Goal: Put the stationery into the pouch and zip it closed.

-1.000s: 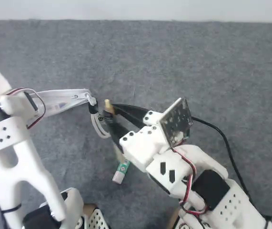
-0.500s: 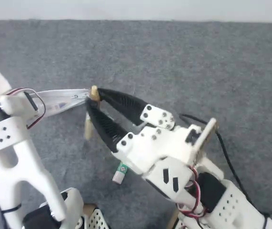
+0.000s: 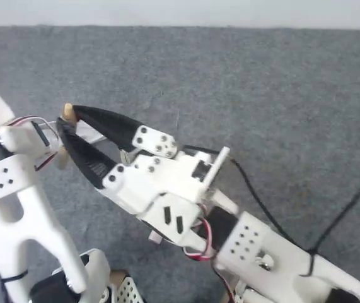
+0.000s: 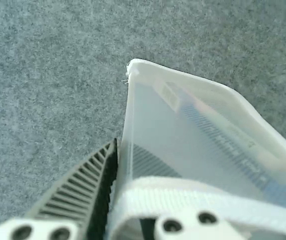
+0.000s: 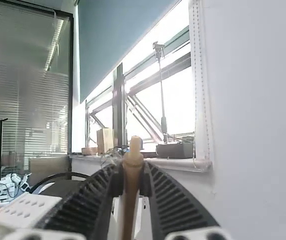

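My left gripper [image 4: 127, 185] is shut on the edge of a translucent white pouch [image 4: 198, 140], which hangs above the grey carpet with a blue ruler-like strip showing through it. In the high view my right gripper [image 3: 67, 117] reaches leftward over the pouch [image 3: 98, 137] and is shut on a wooden pencil [image 3: 68, 112], close to the left arm [image 3: 16, 170]. The right wrist view has the pencil [image 5: 131, 165] standing upright between the black fingers [image 5: 100, 192], pointed up at a window. The pouch's opening is hidden beneath the right gripper.
Grey carpet [image 3: 261, 95] covers the table, with open room at the back and right. A small white item [image 3: 155, 237] lies on the carpet, mostly hidden under the right arm. A black cable [image 3: 274, 214] trails along that arm.
The right gripper has swung left with the pencil, from the pouch's right end to a spot over its left part near the left arm. The left arm and pouch have stayed put.
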You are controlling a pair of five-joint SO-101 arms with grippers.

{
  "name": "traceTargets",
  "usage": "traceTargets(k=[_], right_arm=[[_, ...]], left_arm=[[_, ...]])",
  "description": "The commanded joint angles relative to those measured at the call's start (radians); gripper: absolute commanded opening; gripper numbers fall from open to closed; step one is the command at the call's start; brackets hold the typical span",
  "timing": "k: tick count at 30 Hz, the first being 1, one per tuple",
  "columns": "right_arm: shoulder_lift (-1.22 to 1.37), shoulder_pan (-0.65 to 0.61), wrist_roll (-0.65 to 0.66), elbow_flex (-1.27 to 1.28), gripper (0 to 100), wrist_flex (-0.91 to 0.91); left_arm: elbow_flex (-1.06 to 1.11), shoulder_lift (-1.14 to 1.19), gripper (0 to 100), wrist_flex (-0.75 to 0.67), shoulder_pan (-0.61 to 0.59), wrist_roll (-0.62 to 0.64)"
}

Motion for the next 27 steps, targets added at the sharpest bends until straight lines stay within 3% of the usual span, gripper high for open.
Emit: traceTargets(k=[1,9,18,24,27], right_arm=[[0.058,-0.008,0.014,-0.066,0.8,-0.082],[0.222,-0.005,0.176,-0.074,0.7,-0.22],[0.371,-0.01,0.183,-0.089,1.2,-0.248],[0.371,-0.012,0.181,-0.089,14.4,-0.245],[0.371,-0.012,0.181,-0.089,15.5,-0.245]], left_arm=[[0.002,0.005,1,-0.023,-0.006,0.011],[0.004,0.005,1,-0.021,-0.006,0.011],[0.016,0.005,1,-0.025,-0.011,0.011],[0.021,0.005,1,-0.025,-0.008,0.009],[0.021,0.005,1,-0.025,-0.008,0.009]])
